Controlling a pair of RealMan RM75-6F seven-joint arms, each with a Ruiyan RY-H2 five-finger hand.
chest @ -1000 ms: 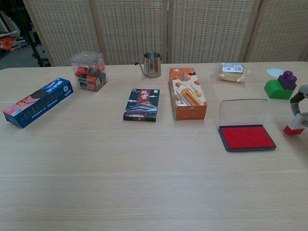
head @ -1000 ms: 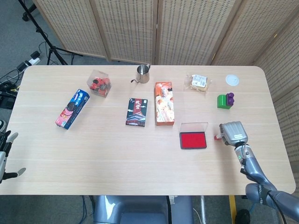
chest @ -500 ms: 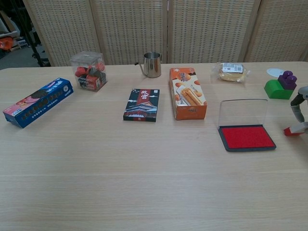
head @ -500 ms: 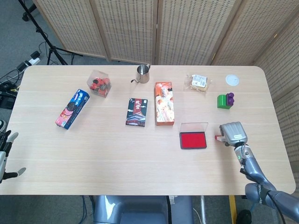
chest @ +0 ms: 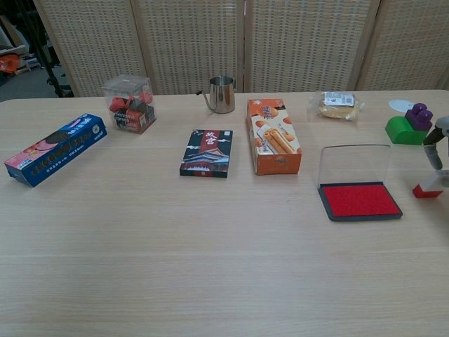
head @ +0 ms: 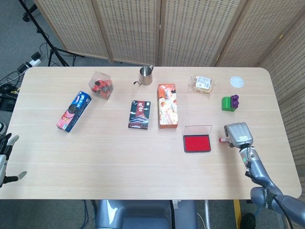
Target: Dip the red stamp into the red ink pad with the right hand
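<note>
The red stamp (head: 222, 140) lies on the table just right of the ink pad, and its red end and part of its pale body show from under my right hand (head: 237, 134). The chest view shows that stamp (chest: 426, 189) at the frame's right edge, with one finger (chest: 431, 149) hanging down above it. Whether the fingers grip its body is hidden. The red ink pad (head: 197, 143) lies open with its clear lid (head: 197, 130) folded back; it shows again as the ink pad (chest: 359, 200) in the chest view. My left hand (head: 5, 160) sits off the table's left edge, fingers spread and holding nothing.
A green and purple block (head: 230, 102) stands behind the right hand. An orange snack box (head: 167, 106), a dark card box (head: 139, 114), a steel cup (head: 145, 75), a wrapped snack (head: 202, 84), a clear box (head: 101, 85) and a blue cookie box (head: 74, 111) lie farther left.
The right hand has barely moved over the stamp. The stamp has stayed almost where it was on the table.
</note>
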